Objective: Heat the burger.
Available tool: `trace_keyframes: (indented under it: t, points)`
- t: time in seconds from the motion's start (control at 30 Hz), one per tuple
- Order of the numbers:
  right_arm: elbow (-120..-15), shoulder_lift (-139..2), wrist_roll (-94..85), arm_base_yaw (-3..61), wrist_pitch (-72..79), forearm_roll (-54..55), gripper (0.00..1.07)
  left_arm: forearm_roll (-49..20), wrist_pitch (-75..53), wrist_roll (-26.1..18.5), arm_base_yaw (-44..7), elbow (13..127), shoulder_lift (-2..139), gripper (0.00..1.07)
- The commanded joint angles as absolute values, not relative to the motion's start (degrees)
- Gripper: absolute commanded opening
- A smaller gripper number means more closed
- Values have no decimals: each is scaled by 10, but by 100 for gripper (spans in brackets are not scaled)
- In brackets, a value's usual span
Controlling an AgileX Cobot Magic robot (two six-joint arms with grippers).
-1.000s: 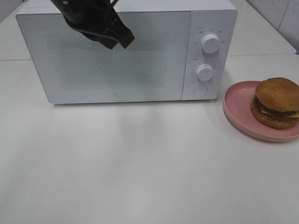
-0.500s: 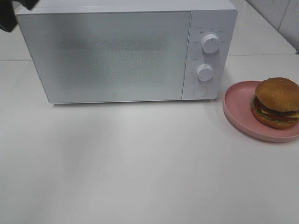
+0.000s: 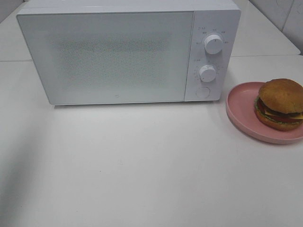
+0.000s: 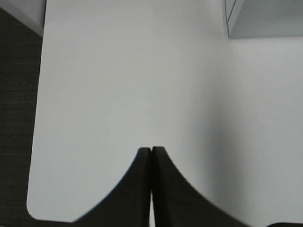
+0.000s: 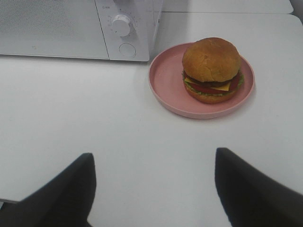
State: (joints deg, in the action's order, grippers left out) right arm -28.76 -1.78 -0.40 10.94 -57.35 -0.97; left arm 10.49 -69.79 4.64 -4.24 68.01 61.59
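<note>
The burger [image 3: 280, 104] [image 5: 211, 69], with a golden-brown bun, lettuce, tomato and cheese, sits on a pink plate [image 3: 242, 113] [image 5: 165, 85] at the table's right side. To its left stands a white microwave [image 3: 128, 52] [image 5: 71, 28] with its door closed. My right gripper [image 5: 152, 182] is open, its two dark fingers spread wide over bare table short of the plate. In the left wrist view my left gripper [image 4: 151, 151] is shut, fingertips pressed together over the table near its left edge. Neither gripper appears in the exterior high view.
Two white knobs [image 3: 213, 43] and a round button [image 3: 202, 92] sit on the microwave's right panel. The white table [image 3: 142, 165] stretches in front of it. The table's rounded corner [image 4: 35, 208] and dark floor show in the left wrist view.
The left arm, which was in front of the microwave door's upper left, moved off to the left and has left the exterior high view. Burger and plate have not moved.
</note>
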Motion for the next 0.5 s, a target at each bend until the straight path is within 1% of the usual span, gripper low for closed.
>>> trace_keyframes:
  t: [0.03,0.07,0.1,0.13,0.2,0.23,0.27,0.33,0.4,0.43,0.47,0.5]
  points:
    - [-286,-14,0,107,-574,-11,67,105,-724,49,-37,635,566,0]
    - [-286,-14,0,107,-574,-11,67,103,-714,49,-37,589,516,0]
    - [-286,-14,0,107,-574,-11,67,100,-708,49,-37,566,491,0]
    - [-286,-14,0,107,-574,-11,67,100,-708,49,-37,566,491,0]
    - [-286,-14,0,107,-574,-11,67,95,-703,49,-37,506,419,0]
    - [-286,-14,0,107,-574,-11,67,95,-703,49,-37,506,419,0]
    - [-286,-14,0,107,-574,-11,67,95,-703,49,-37,469,367,0]
    - [-286,-14,0,107,-574,-11,67,95,-703,49,-37,456,347,0]
    - [-286,-14,0,107,-574,-11,67,95,-702,49,-37,418,277,0]
    - [-286,-14,0,107,-574,-11,67,95,-702,49,-37,418,277,0]
    - [-286,-14,0,107,-574,-11,67,95,-700,49,-37,400,230,0]
    - [-286,-14,0,107,-574,-11,67,95,-700,49,-37,400,230,0]
